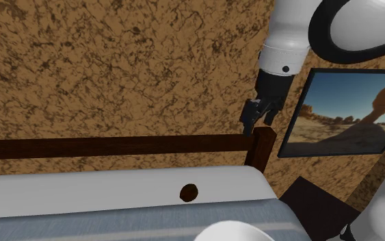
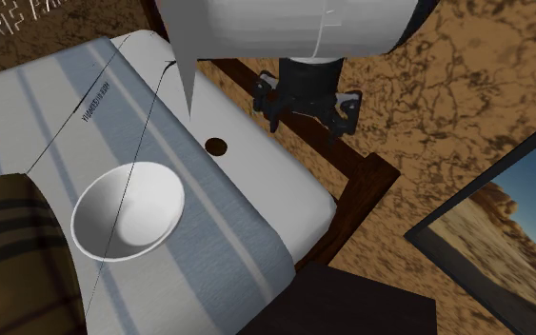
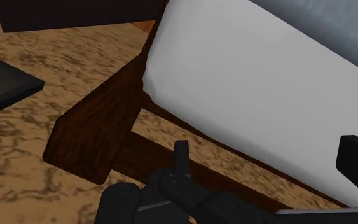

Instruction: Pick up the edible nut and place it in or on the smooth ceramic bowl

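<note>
I am holding my gripper [image 1: 259,118] spread wide, and its two black fingers [image 3: 181,158] are standing well apart with nothing between them. It is hanging off my white arm [image 1: 286,48] over the dark wooden rail [image 1: 115,146] that is running along the head edge of the bed [image 2: 256,181], close to the corner post [image 1: 260,147]. In the wrist view I am looking down past that post at the rail and at the white end of the bed just beside it.

The nut [image 1: 189,192], small, round and dark brown, is lying on the white band of the bed near the rail edge. It is sitting apart from my fingers, farther in from the corner post. The bowl [image 2: 128,221], white and smooth, is resting upright on the striped sheet [image 2: 56,105], well apart from the nut and farther from the rail. A brown plaid blanket [image 2: 4,247] is lying just beside the bowl, on its side away from the rail.

Off the bed, a framed picture [image 1: 341,113] of a desert rock is showing against the brown mottled surface [image 1: 115,68] near the post, and a dark cabinet [image 2: 351,305] is standing by the same corner.
</note>
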You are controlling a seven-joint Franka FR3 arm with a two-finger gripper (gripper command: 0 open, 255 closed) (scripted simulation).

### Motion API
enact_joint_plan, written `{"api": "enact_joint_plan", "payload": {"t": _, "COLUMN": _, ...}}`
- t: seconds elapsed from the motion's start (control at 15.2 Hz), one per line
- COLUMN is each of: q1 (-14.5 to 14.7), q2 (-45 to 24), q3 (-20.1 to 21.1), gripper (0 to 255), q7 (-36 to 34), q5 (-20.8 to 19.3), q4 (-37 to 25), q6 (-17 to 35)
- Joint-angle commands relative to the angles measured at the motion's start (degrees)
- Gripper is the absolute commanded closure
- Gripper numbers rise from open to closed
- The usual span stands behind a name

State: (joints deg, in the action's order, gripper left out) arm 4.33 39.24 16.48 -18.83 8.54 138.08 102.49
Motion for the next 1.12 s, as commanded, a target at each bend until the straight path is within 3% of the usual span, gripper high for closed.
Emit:
{"api": "enact_joint_plan", "payload": {"t": 0.0, "q1": 0.44, "q2": -2.75, "q3": 2.73, "gripper": 0, "q7": -2.52, "q5": 0.85, "q4": -0.34, "q6": 2.78}}
{"api": "enact_joint_plan", "payload": {"t": 0.59, "q1": 1.19, "q2": -15.34, "q3": 14.83, "gripper": 0, "q7": -14.38, "q5": 1.05, "q4": -3.32, "q6": 13.5}}
{"api": "enact_joint_plan", "payload": {"t": 1.06, "q1": -0.18, "q2": -29.12, "q3": 24.35, "gripper": 0, "q7": -26.49, "q5": -5.98, "q4": -9.3, "q6": 20.29}}
